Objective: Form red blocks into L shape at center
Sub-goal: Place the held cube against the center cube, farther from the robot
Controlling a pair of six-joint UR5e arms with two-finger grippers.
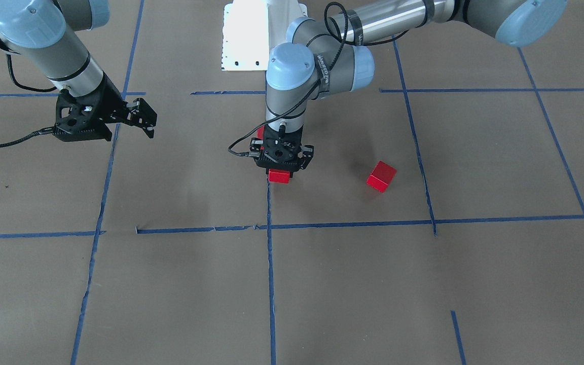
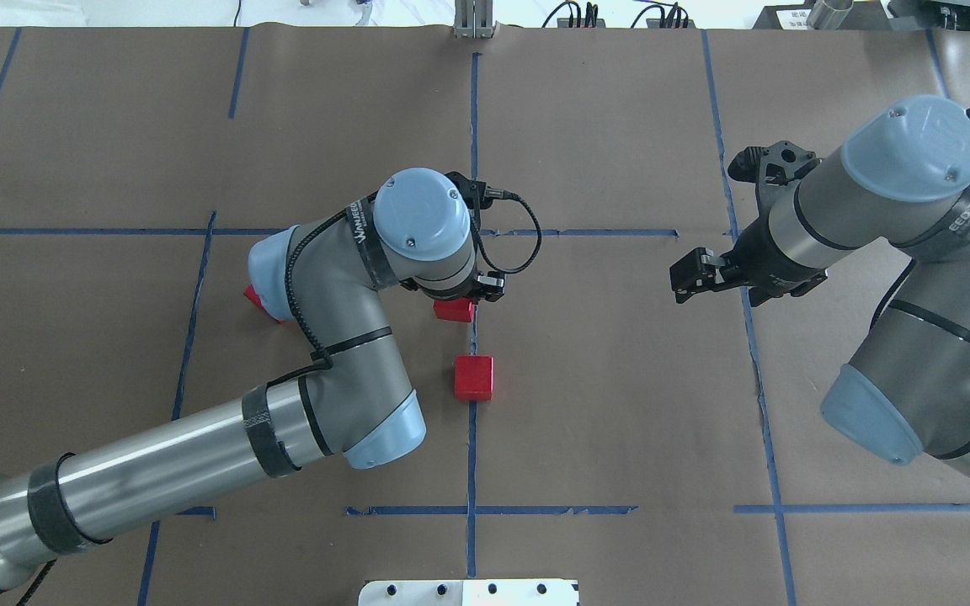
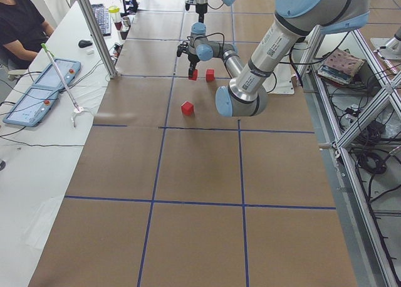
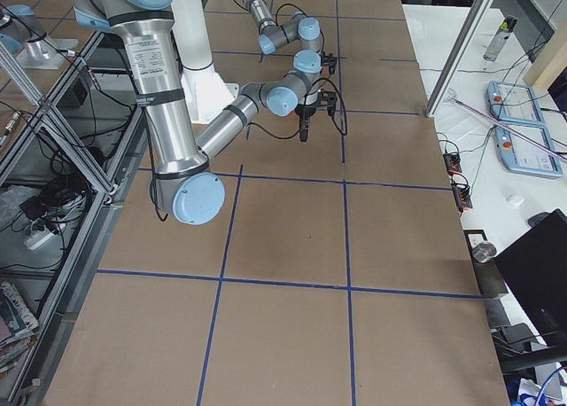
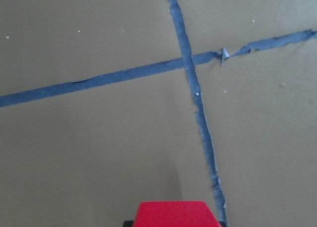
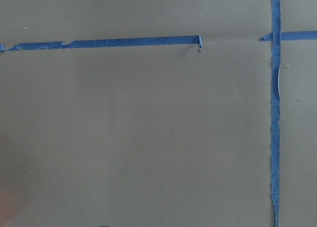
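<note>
My left gripper (image 1: 283,167) points straight down at the centre and is shut on a red block (image 1: 279,176), held at or just above the paper beside the vertical blue tape line (image 1: 269,213). In the overhead view this block (image 2: 454,310) peeks out under the left gripper (image 2: 460,295). It fills the bottom edge of the left wrist view (image 5: 173,214). A second red block (image 2: 474,377) sits on the tape line, a short gap nearer the robot. A third block (image 1: 381,176) lies apart, on the robot's left. My right gripper (image 1: 146,121) hovers open and empty, far off.
Brown paper with a grid of blue tape lines (image 2: 573,232) covers the table. The robot's white base plate (image 1: 244,35) is at the near edge. The left arm's elbow (image 2: 283,269) partly covers the third block (image 2: 259,301). An operator (image 3: 22,24) sits beside the table.
</note>
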